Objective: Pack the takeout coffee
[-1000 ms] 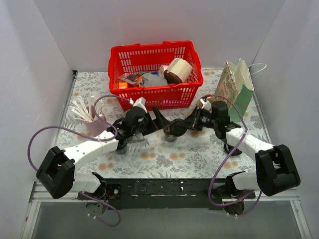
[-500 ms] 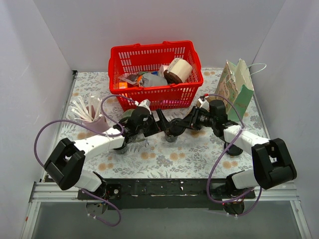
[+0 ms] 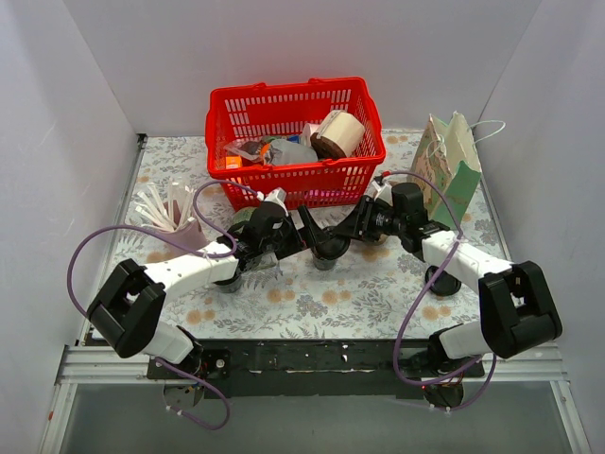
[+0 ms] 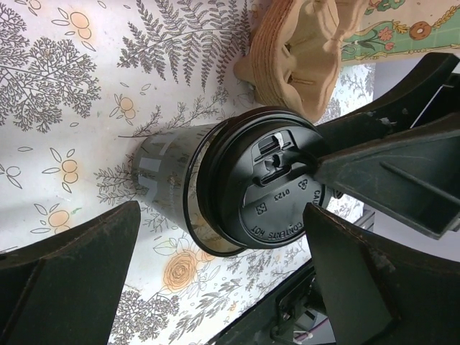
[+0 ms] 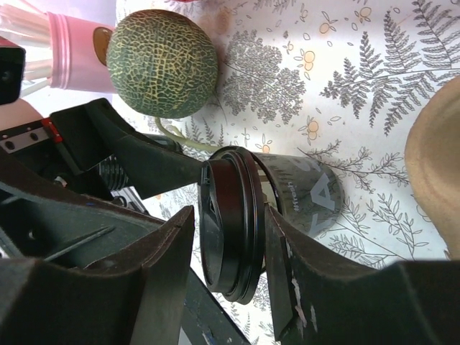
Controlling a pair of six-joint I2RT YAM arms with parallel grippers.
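The takeout coffee cup (image 3: 326,249), dark with a black lid (image 4: 269,187), stands upright on the floral tablecloth at mid-table. My right gripper (image 5: 230,215) reaches in from the right. Its jaws straddle the lid (image 5: 230,223) at rim height and are open: there is a clear gap on one side, and the other finger sits close against the rim. My left gripper (image 4: 223,215) comes from the left, wide open. One finger stands on each side of the cup, and neither touches it. The open paper bag (image 3: 449,165) stands at the back right.
A red basket (image 3: 295,132) full of goods sits behind the cup. A green melon (image 5: 162,63) lies by the left arm, and a pink cup of white sticks (image 3: 170,222) is further left. A brown pulp holder (image 4: 302,50) rests just behind the coffee cup.
The right gripper's jaws have spread apart around the lid. The left arm slid a little closer to the cup. The cup has stayed upright in place.
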